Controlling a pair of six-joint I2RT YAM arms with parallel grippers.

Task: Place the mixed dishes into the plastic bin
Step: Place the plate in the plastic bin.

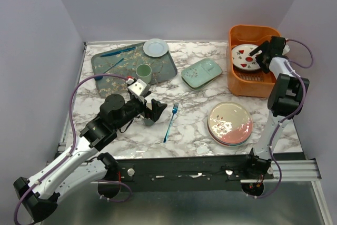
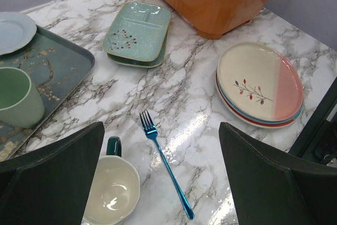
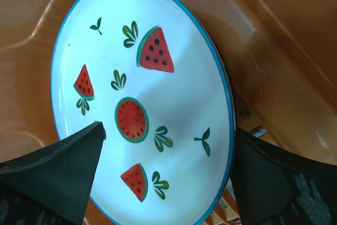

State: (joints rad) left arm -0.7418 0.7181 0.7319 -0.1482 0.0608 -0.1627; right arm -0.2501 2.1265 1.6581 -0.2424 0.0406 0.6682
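Note:
The orange plastic bin (image 1: 248,88) stands at the back right. A white plate with watermelon pictures (image 1: 243,56) leans inside it. My right gripper (image 1: 261,52) hangs open over that plate (image 3: 142,93), one finger on each side, against the orange wall (image 3: 284,40). On the marble lie a stack of plates (image 1: 229,123), pink and cream on top, and a pale-green divided dish (image 1: 201,73). My left gripper (image 1: 150,110) is open above a dark mug (image 2: 111,191) with a cream inside, its jaws wide and holding nothing.
A blue fork (image 2: 166,164) lies between the mug and the plate stack (image 2: 259,84). A dark floral tray (image 1: 108,77) at the back left carries a small pale plate (image 1: 156,47), a green cup (image 1: 143,72) and blue utensils. Grey walls enclose three sides.

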